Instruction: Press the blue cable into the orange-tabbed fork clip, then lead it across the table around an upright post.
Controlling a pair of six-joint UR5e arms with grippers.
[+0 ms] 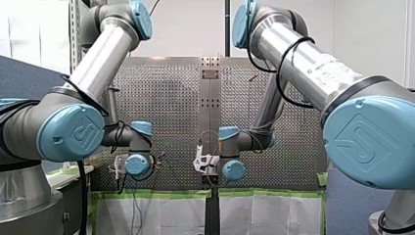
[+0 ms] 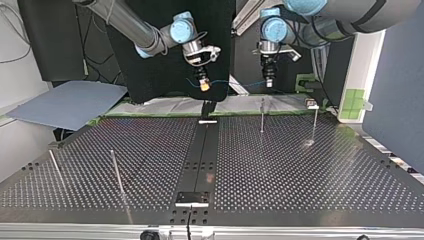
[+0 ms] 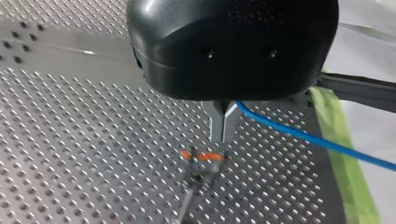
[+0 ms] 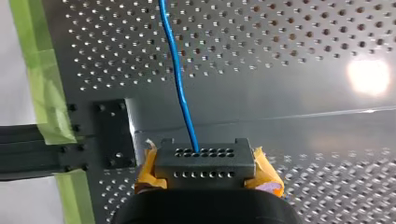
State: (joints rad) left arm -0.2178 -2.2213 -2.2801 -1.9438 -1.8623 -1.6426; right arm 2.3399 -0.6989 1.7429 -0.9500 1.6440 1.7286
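Front view: my left arm (image 1: 73, 127) and my right arm (image 1: 303, 63) both reach out over the perforated table (image 1: 166, 107). The cable is too small to make out here.

Top view: the blue cable (image 2: 235, 82) is strung between the right gripper (image 2: 204, 85), at the view's left, and the left gripper (image 2: 269, 81), at the view's right. It hangs in the air above the table's far edge, touching nothing else. An upright post (image 2: 262, 116) stands below the left gripper, apart from the cable.

Left wrist view: the left gripper's metal fingers (image 3: 218, 122) are clamped together on the cable, which leaves them sideways toward the green tape (image 3: 348, 172). The orange-tabbed fork clip (image 3: 205, 157), blurred, sits on top of an upright post directly under the fingertips. The cable is above it, not seated in it.

Right wrist view: the right gripper is closed on the cable between its yellow pads (image 4: 266, 173). The cable runs straight ahead from the grip, over the table.
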